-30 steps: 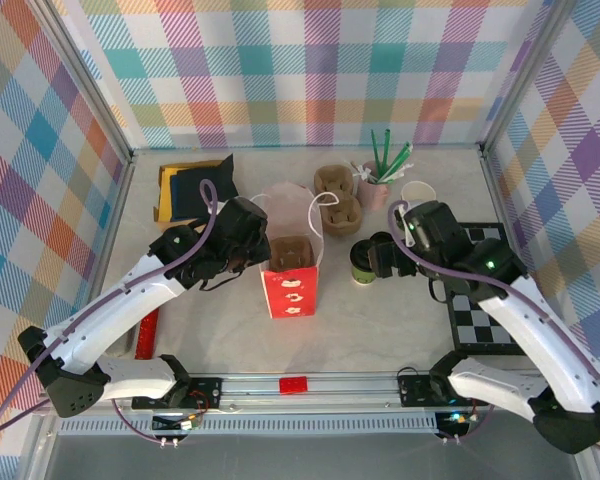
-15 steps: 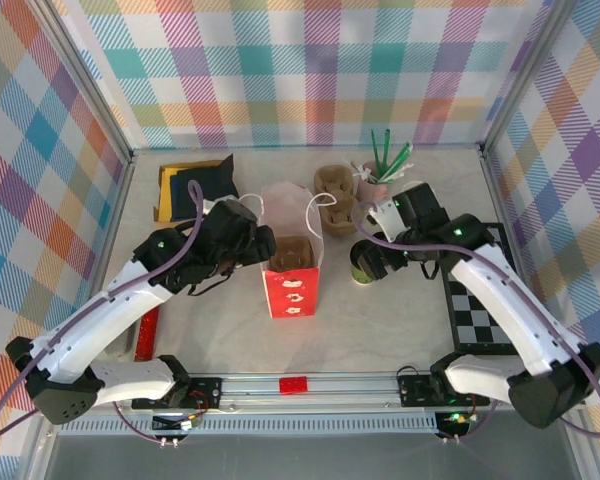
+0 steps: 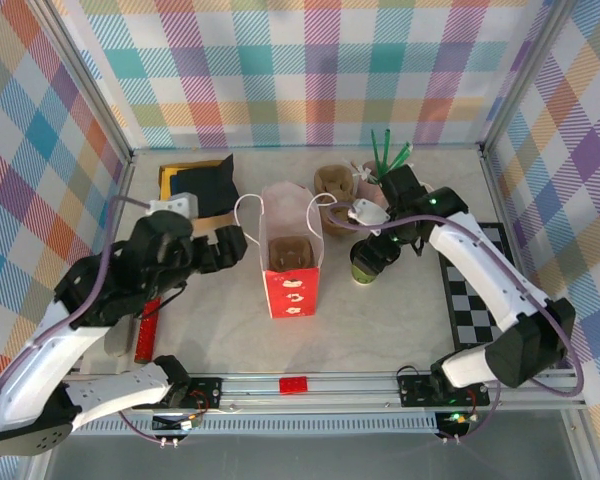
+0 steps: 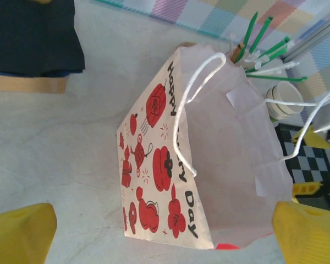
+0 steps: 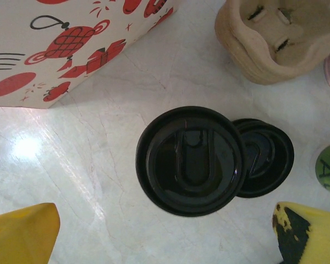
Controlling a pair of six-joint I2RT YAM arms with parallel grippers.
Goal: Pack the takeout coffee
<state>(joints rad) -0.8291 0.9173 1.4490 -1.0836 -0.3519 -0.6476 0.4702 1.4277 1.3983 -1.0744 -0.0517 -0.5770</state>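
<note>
- Takeout coffee (image 5: pixel 190 159): a small dark-green cup, found upright on the table (image 5: pixel 71 165), to the right of the red-printed paper bag (image 5: pixel 71 38) and in front of the cardboard cup carrier (image 5: pixel 275 38).
- Black lid (image 5: pixel 154 165): round, seated, with a raised U-shaped moulding.
- Right gripper (image 3: pixel 373 250): jaws spread wide above the cup, nothing gripped.
- Left gripper (image 3: pixel 223 243): jaws spread wide beside the bag, nothing held.
</note>
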